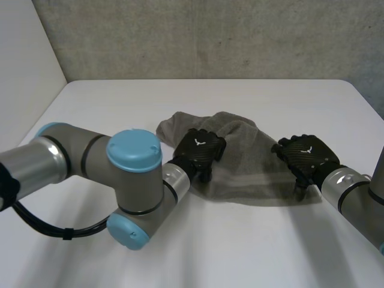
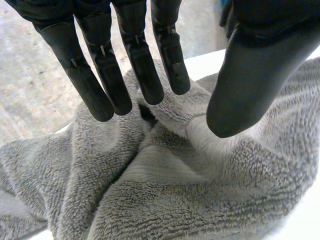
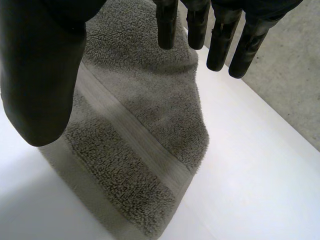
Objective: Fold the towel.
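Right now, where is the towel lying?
In the head view the towel lies bunched in the middle of the table, between the hands: the left hand over its rumpled left part, the right hand at its flatter right end.

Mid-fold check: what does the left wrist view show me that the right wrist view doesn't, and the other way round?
Left wrist: the left hand open over a bunched part of the towel, with deep creases beneath it. Right wrist: the right hand open over a flat end of the towel, with its woven band and a corner lying on the table. Both: grey terry cloth below straight fingers, nothing pinched.
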You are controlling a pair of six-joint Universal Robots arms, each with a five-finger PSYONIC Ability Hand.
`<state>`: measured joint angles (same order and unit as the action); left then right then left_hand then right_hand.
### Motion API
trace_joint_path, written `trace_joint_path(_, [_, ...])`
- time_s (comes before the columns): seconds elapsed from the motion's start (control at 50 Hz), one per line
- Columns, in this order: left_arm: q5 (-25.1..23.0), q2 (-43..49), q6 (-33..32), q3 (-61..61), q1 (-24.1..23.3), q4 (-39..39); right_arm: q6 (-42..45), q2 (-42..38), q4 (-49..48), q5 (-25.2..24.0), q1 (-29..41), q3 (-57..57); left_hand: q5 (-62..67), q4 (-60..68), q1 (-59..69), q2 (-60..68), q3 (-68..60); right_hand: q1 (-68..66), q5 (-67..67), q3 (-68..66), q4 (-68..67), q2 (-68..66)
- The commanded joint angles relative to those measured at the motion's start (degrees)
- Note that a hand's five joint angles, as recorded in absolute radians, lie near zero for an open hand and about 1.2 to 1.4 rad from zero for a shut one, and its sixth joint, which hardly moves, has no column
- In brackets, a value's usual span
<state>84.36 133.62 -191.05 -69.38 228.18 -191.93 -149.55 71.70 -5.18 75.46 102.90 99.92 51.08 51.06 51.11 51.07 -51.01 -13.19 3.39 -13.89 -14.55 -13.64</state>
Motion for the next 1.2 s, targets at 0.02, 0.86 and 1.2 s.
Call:
trace_joint_path(0.02, [-0.69, 5.15, -9.58, 4.07, -1.15, -0.02, 0.23, 0.02, -0.09, -0.58, 0.02, 0.97, -20.41, -10.39, -10.44, -10.41, 10.34, 0.92, -1.12, 1.62, 2.28, 1.37])
trace_joint_path(0.86, [-3.07, -0.82, -8.81, 3.11, 0.60, 0.59, -0.13, 1.07, -0.62, -1.81, -0.33, 0.45, 18.92, 28.94, 28.89, 28.93, -28.99, 0.92, -1.12, 1.62, 2.28, 1.37])
trace_joint_path(1.2, [-3.77, -31.03, -7.05, -18.05, 13.06, 0.33, -6.45, 3.97, 0.35, -3.83, 0.29, -1.05, 18.92, 28.94, 28.89, 28.93, -28.99, 1.26, -1.45, 1.95, 2.62, 1.71])
